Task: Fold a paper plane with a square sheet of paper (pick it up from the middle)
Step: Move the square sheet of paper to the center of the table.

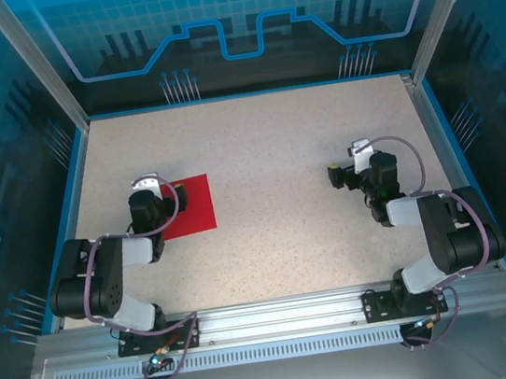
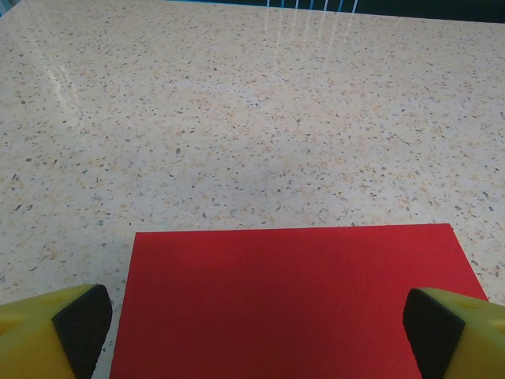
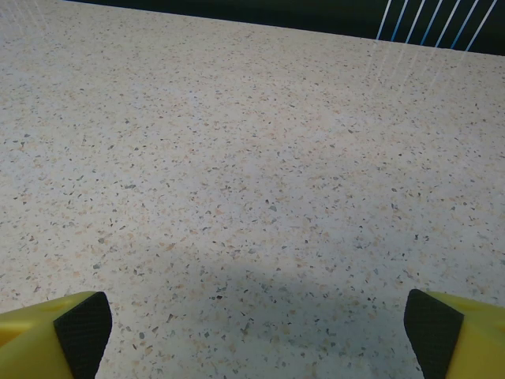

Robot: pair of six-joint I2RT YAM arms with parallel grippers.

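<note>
On the left half of the speckled beige desk (image 1: 265,141), the flat bright red square sheet of thin paper (image 1: 189,206) lies unfolded; no crease is visible. The task stands at its first step: no pick-up or fold is yet made.

The left claw (image 1: 147,185) sits at the left edge of the sheet. In the left wrist view, the left claw (image 2: 260,332) is spread wide, and its yellow fingers with black pads (image 2: 79,328) straddle the near part of the sheet (image 2: 292,300). The pads do not touch the paper. The right claw (image 1: 359,151) hangs over bare desk, well apart from the sheet, with its jaws equally wide (image 3: 260,332).

Judgement: the next move calls for centring a claw over the middle of the sheet. The paper is matte, smooth and flat against a hard, glossy surface. It offers no raised edge, so the pads probably need to press down and close to pinch up a ridge.
</note>
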